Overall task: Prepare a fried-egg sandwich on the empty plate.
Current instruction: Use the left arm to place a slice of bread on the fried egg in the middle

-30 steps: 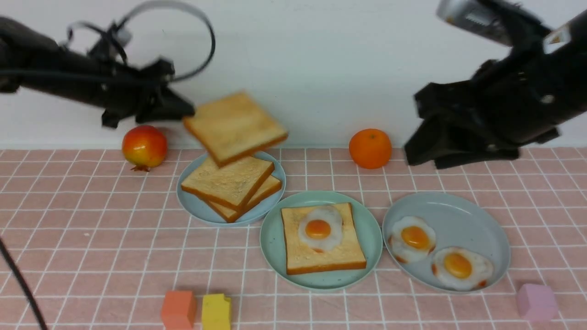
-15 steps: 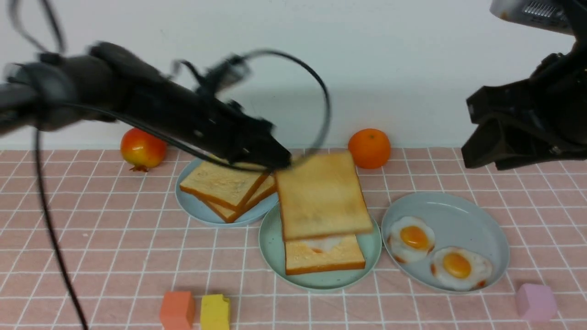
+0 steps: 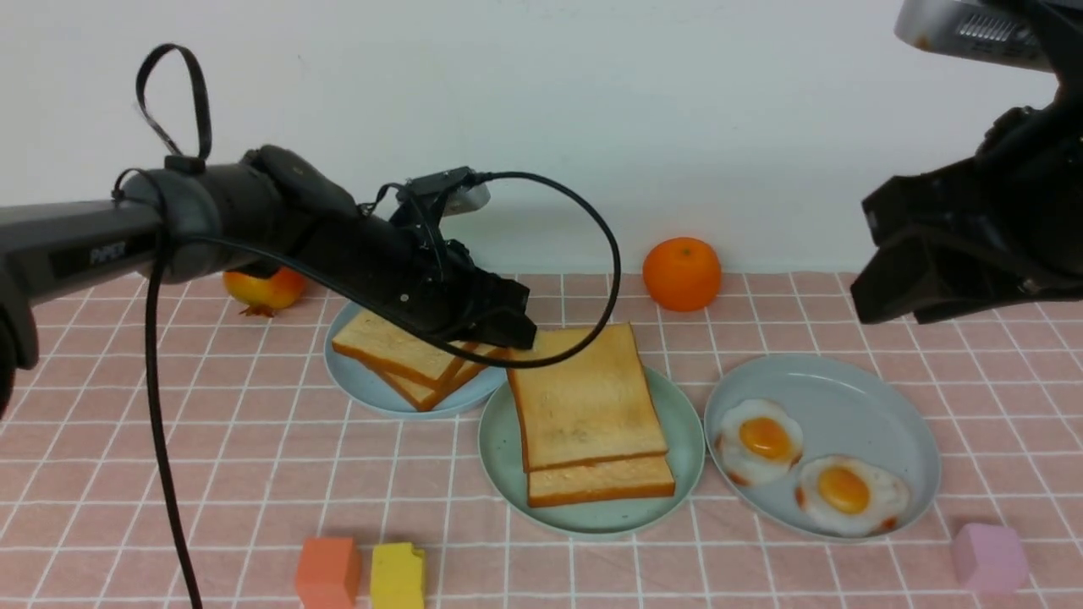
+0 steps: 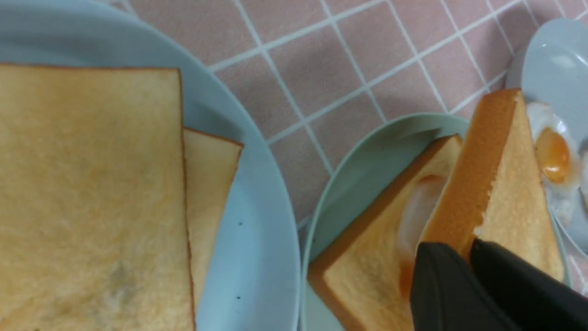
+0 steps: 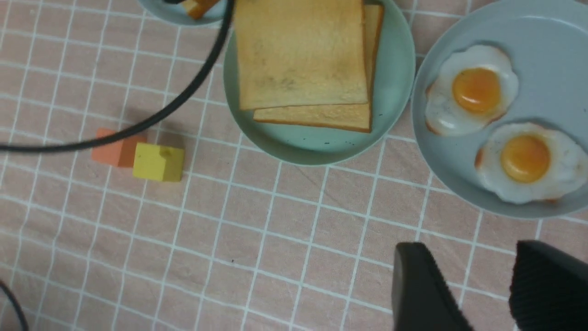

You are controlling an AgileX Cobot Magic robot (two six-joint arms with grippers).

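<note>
Lowered since the earlier frames: one top toast slice (image 3: 588, 402), carried in from above the pale blue plate (image 3: 360, 389) to the mint-green plate (image 3: 503, 448).

Left claw (image 3: 523, 337): closed on an edge of that slice, near the two plates' neighbouring rims.

Sandwich, on the mint-green plate: lower toast slice (image 3: 601, 482), flat; toy fried egg (image 4: 420, 214) on it, partly seen in the left wrist view; top slice above, askew to the lower one, whose near edge is exposed.

Right claw (image 5: 468, 276): open, jaws apart and unladen, off to the right.

Pale blue plate: two further toast slices (image 3: 402, 347), stacked slightly askew.

Blue-grey plate (image 3: 854, 389), right of the mint-green one: two fried eggs (image 3: 804, 465), side by side.

Table (image 3: 245, 499), pink tile pattern. Far side: one pomegranate (image 3: 262, 292), partly behind the left arm; one orange (image 3: 682, 273). Near side: orange-red block (image 3: 328, 573) beside yellow block (image 3: 398, 576); pink block (image 3: 990, 558), at right.
</note>
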